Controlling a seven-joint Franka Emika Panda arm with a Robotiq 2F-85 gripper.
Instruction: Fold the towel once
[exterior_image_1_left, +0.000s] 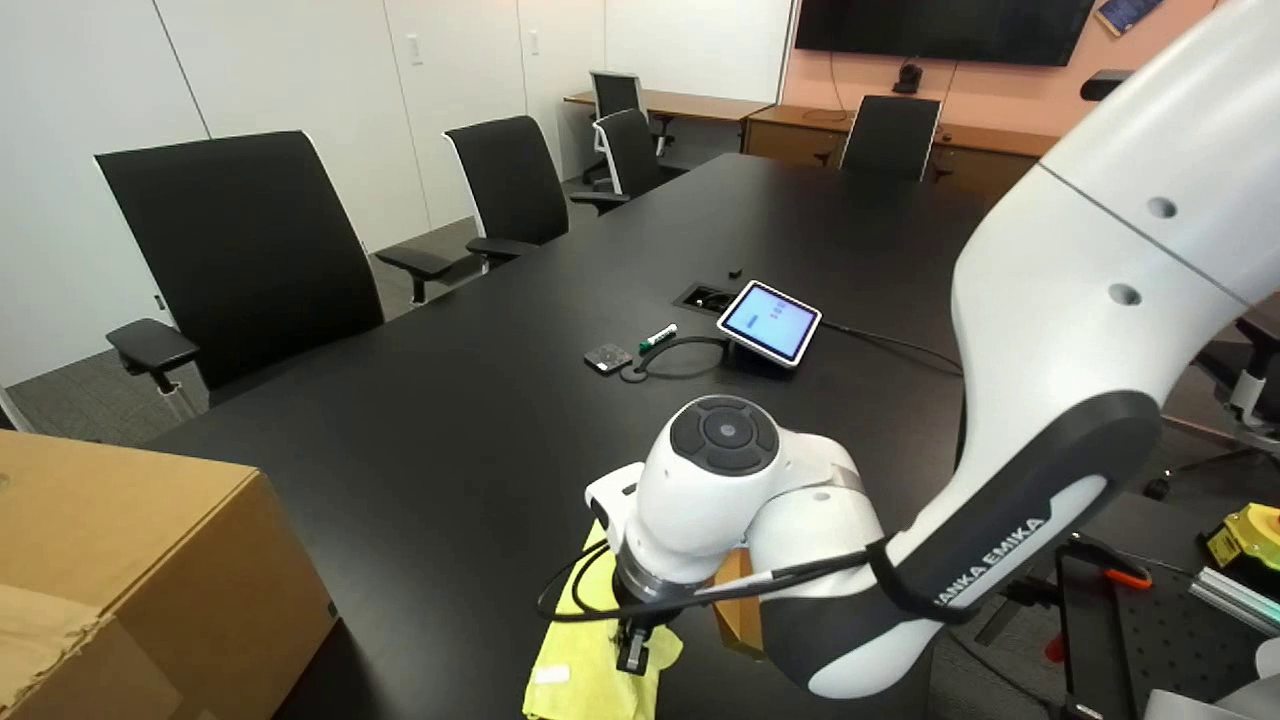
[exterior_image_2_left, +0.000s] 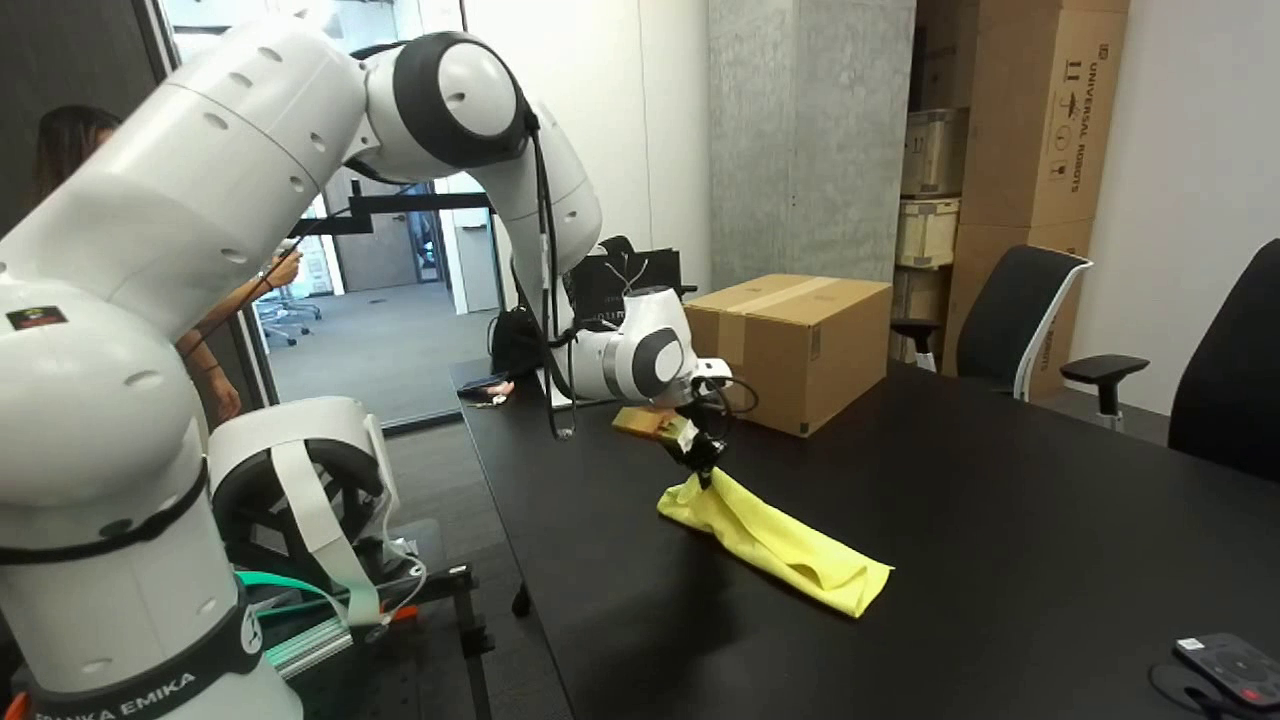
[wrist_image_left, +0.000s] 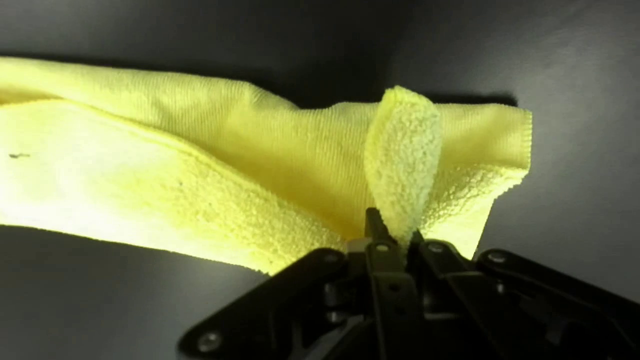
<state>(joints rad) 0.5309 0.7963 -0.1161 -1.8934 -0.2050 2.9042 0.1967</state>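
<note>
On the black table (exterior_image_2_left: 1010, 500), apart from the cardboard box (exterior_image_2_left: 780, 350), I see the yellow towel (exterior_image_2_left: 775, 538) lying long, narrow and creased. I have the gripper (wrist_image_left: 395, 231) closed on a pinch of its cloth near one end, which rises to a small peak; in the wrist view a fuzzy flap pokes out past the jaws.
</note>
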